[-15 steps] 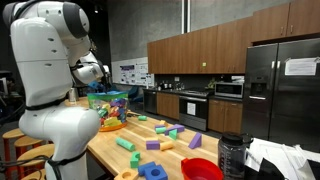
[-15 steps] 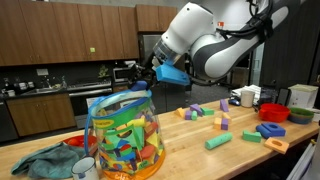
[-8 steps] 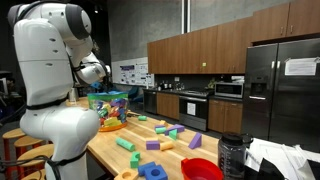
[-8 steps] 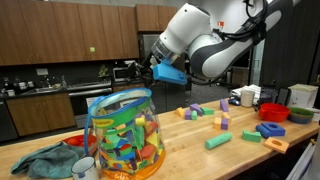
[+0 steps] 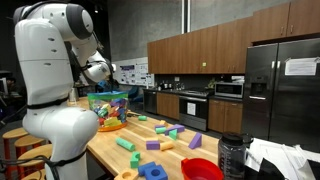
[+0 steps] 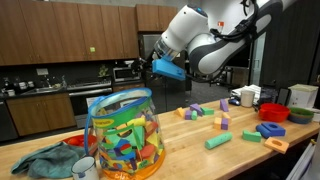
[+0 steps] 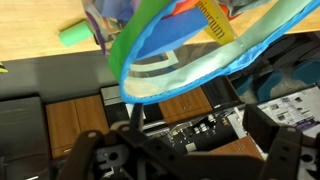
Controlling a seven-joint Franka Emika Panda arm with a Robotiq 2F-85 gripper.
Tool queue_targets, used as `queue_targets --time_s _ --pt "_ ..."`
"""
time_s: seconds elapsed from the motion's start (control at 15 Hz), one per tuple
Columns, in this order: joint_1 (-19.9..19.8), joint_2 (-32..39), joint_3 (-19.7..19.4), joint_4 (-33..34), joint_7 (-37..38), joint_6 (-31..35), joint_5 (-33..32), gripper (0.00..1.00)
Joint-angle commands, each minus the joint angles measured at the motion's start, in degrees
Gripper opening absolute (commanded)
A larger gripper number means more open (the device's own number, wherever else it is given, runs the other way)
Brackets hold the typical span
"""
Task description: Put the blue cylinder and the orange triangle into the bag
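Green-topped bag [image 6: 122, 135] sits below the gripper [image 7: 185, 150], mouth up. Gripper jaws stand wide apart and hold nothing. Loose blocks [image 6: 218, 141] lie well off to one side.

Your counter [image 6: 180, 145] stock:
- bag [image 6: 122, 135]: one, its blocks too many to count
- red bowls [image 5: 202, 168]: two
- teal cloth [image 6: 45, 160]: one
- white cups [image 6: 85, 168]: two
- blue ring block [image 5: 153, 172]: one
- loose purple blocks [image 5: 153, 145]: at least two
- loose green blocks [image 5: 124, 145]: at least two
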Motion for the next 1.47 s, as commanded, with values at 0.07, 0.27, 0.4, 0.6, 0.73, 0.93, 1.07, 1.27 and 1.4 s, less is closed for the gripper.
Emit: queue_targets --time_s 0.07,0.27,0.4,0.6,0.73,0.93,1.07,1.27,1.4 --pt "-4.98 1.86 -2.17 2.77 5.14 -0.39 -3.93 1.0" --pt "-8.07 4.31 -4.28 4.18 6.17 -2.76 -4.18 1.0" --pt "-9.62 6.33 -5.55 5.48 5.94 -8.66 -4.42 1.0" --pt "-10.66 9.38 -6.93 7.82 5.65 -17.87 -4.12 1.0" --pt "-10.63 11.33 -7.62 9.44 5.76 -24.33 -4.39 1.0" --pt "-7.09 13.91 -12.21 11.34 4.57 -29.62 -3.74 1.0" --pt "-5.82 15.51 -14.02 12.26 4.55 -31.04 -3.56 1.0" --pt "-5.48 17.78 -15.4 10.73 2.67 -24.0 0.57 1.0" --pt "-4.13 17.19 -16.5 10.67 3.17 -25.32 -0.03 1.0"
